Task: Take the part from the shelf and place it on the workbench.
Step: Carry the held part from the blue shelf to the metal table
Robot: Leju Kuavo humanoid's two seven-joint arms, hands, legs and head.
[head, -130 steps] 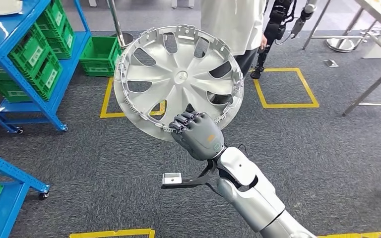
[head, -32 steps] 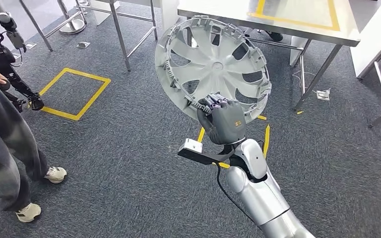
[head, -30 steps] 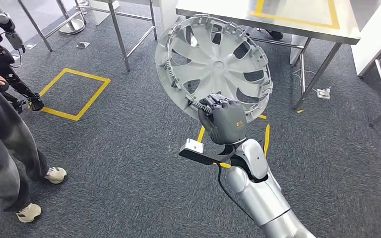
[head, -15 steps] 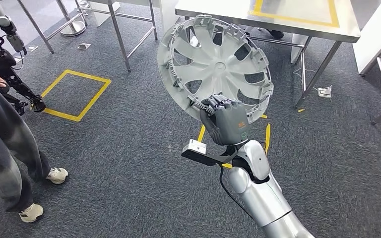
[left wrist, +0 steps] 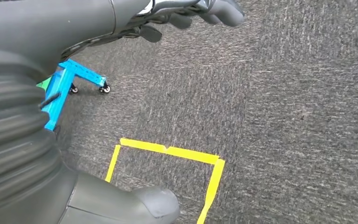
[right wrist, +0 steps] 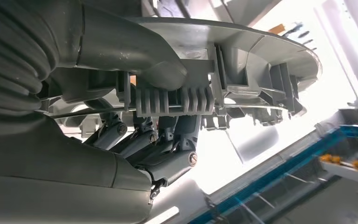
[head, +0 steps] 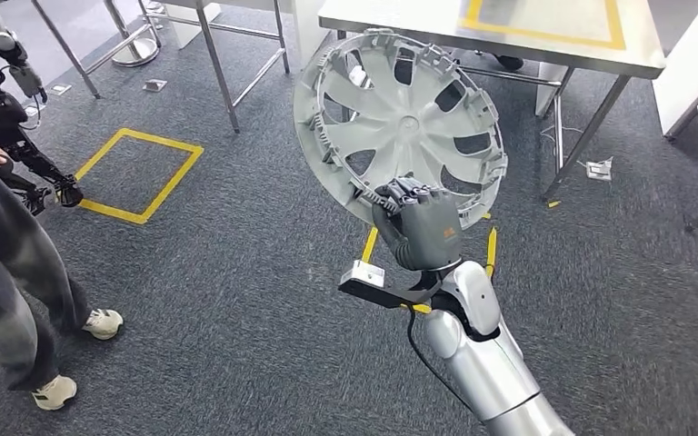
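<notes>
Floor (head: pixel 200 272): grey carpet across the head view, marked with yellow tape squares (head: pixel 136 173); one more taped corner lies on the carpet in the left wrist view.
Workbench (head: pixel 509 45): steel top on steel legs, far side of the scene, a yellow tape outline on its surface. Nothing of the task's part rests on it.
Person (head: pixel 9 263): stands at the left edge, dark trousers, pale shoes; one hand visible by the hip.
Second robot (head: pixel 4 100): dark limbs, upper left, just beside the person.
Wheel cover (head: pixel 400 127): silver plastic disc with spokes and a clipped rim, held up in the air, tilted, inner side toward the camera. It hangs in front of the workbench edge, clear of the floor and of the bench top. Right wrist view shows its ribbed rim (right wrist: pixel 223 88) close up.
Right arm (head: pixel 482 363): silver, rises from the lower right.
Right hand (head: pixel 418 227): grips the lower rim of the wheel cover; thumb over one face, dark fingers (right wrist: pixel 168 140) curled behind the other, rim pinched between.
Left hand (left wrist: pixel 51 56): over the carpet, holding nothing; thumb and fingers apart.
Blue frame (left wrist: pixel 70 86): on castors, beside the left hand in the wrist view.
</notes>
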